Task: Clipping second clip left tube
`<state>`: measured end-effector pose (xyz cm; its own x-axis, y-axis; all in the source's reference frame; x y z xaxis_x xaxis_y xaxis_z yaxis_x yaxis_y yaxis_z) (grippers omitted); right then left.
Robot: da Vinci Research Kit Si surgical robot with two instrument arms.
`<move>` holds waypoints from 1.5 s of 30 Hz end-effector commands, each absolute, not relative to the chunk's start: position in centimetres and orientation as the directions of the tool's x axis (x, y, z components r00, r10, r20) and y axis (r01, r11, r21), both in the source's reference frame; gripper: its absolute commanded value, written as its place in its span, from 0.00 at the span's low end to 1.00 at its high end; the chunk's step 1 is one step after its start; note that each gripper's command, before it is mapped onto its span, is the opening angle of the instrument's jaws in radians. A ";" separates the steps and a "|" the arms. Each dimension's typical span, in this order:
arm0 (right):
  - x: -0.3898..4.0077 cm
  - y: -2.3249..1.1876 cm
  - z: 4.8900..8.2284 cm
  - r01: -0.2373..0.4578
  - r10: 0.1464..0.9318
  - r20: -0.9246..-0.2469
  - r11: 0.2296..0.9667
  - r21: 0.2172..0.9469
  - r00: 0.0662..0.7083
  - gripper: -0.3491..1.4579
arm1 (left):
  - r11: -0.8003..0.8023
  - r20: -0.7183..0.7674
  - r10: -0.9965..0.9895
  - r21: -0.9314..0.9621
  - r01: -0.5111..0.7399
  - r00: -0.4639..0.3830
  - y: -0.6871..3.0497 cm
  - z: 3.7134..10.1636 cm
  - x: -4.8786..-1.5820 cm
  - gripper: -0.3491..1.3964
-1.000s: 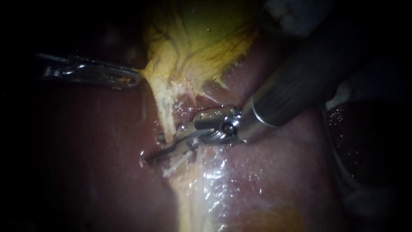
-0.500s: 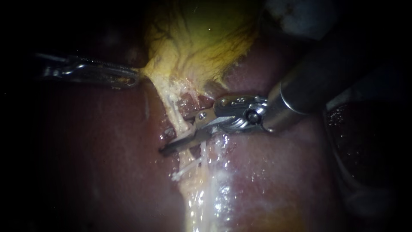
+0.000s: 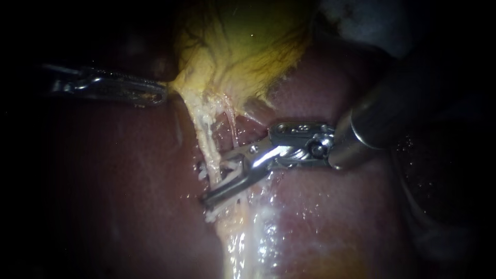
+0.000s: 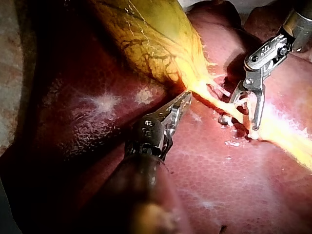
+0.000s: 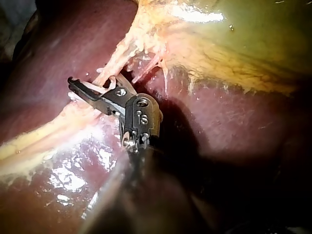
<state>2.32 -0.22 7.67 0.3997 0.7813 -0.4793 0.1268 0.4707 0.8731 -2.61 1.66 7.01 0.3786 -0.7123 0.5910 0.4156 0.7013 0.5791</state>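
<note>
The yellow-green gallbladder (image 3: pixel 243 46) narrows into a pale left tube (image 3: pixel 206 142) running down over the dark red liver (image 3: pixel 119 196). My left instrument (image 3: pixel 161 94) comes in from the left, its jaws shut on the gallbladder's yellow edge where the tube begins; the left wrist view shows this grip (image 4: pixel 186 96) too. My right instrument (image 3: pixel 213 181) comes from the upper right. Its jaws stand open and straddle the left tube (image 4: pixel 229 109), one jaw on each side. In the right wrist view the right instrument (image 5: pixel 87 85) lies across the same pale tube (image 5: pixel 114 61).
A thinner pink strand (image 3: pixel 231 121) runs beside the left tube. A white clip sits across the left tube just below the right jaws. Wet, shiny pale tissue (image 3: pixel 248 237) continues downward. The right instrument's thick dark shaft (image 3: pixel 408 103) fills the upper right.
My right instrument has drawn back to the right, and its jaws have opened wider and sit slightly lower on the left tube. The left instrument has held still.
</note>
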 end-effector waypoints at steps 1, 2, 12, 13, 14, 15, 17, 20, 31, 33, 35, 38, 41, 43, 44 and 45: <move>2.32 -0.24 7.67 0.149 0.793 -0.469 0.448 0.881 0.389 0.52 | 0.701 0.591 -0.713 0.579 0.416 0.378 1.65 7.01 -2.61 0.00; 2.32 -0.25 7.68 0.166 0.801 -0.462 0.432 0.886 0.380 0.52 | 0.701 0.591 -0.713 0.579 0.416 0.378 1.65 7.01 -2.61 0.00; 2.47 -0.52 7.68 0.303 0.877 -0.349 0.252 0.919 0.330 0.52 | 0.701 0.591 -0.713 0.579 0.416 0.378 1.65 7.01 -2.61 0.00; 2.48 -0.55 7.67 0.313 0.879 -0.344 0.242 0.919 0.330 0.52 | 0.701 0.591 -0.713 0.579 0.416 0.378 1.65 7.01 -2.61 0.00; 2.49 -0.57 7.65 0.324 0.883 -0.333 0.225 0.919 0.331 0.52 | 0.701 0.591 -0.713 0.579 0.416 0.378 1.65 7.01 -2.61 0.00; 2.51 -0.59 7.64 0.335 0.886 -0.326 0.213 0.918 0.329 0.52 | 0.701 0.591 -0.713 0.579 0.416 0.378 1.65 7.01 -2.61 0.00; 2.52 -0.62 7.61 0.339 0.893 -0.307 0.192 0.921 0.329 0.51 | 0.701 0.591 -0.713 0.579 0.416 0.378 1.65 7.01 -2.62 0.00; 2.51 -0.65 7.58 0.341 0.890 -0.299 0.178 0.923 0.345 0.50 | 0.701 0.591 -0.713 0.579 0.416 0.378 1.65 7.01 -2.62 0.00; 2.44 -0.76 7.63 0.355 0.876 -0.301 0.163 0.921 0.377 0.48 | 0.701 0.591 -0.713 0.579 0.417 0.378 1.65 7.00 -2.62 0.00; 2.44 -0.76 7.63 0.355 0.875 -0.301 0.163 0.920 0.379 0.47 | 0.701 0.591 -0.713 0.579 0.417 0.378 1.65 7.00 -2.62 0.00; 2.45 -0.76 7.63 0.355 0.875 -0.301 0.163 0.920 0.379 0.45 | 0.701 0.591 -0.713 0.579 0.417 0.378 1.65 7.00 -2.62 0.00; 2.47 -0.74 7.63 0.345 0.879 -0.284 0.148 0.927 0.384 0.39 | 0.701 0.591 -0.713 0.579 0.417 0.378 1.65 7.00 -2.62 0.00; 2.47 -0.72 7.64 0.334 0.882 -0.266 0.134 0.933 0.389 0.26 | 0.701 0.591 -0.713 0.579 0.417 0.378 1.65 7.00 -2.62 0.00; 2.47 -0.71 7.65 0.330 0.884 -0.260 0.130 0.935 0.389 0.19 | 0.701 0.591 -0.713 0.579 0.417 0.378 1.65 7.00 -2.62 0.00; 2.47 -0.70 7.66 0.325 0.885 -0.254 0.126 0.937 0.389 0.16 | 0.701 0.591 -0.713 0.579 0.417 0.378 1.65 7.00 -2.62 0.00; 2.47 -0.70 7.67 0.323 0.887 -0.253 0.127 0.938 0.387 0.14 | 0.701 0.591 -0.713 0.579 0.417 0.378 1.65 7.00 -2.62 0.00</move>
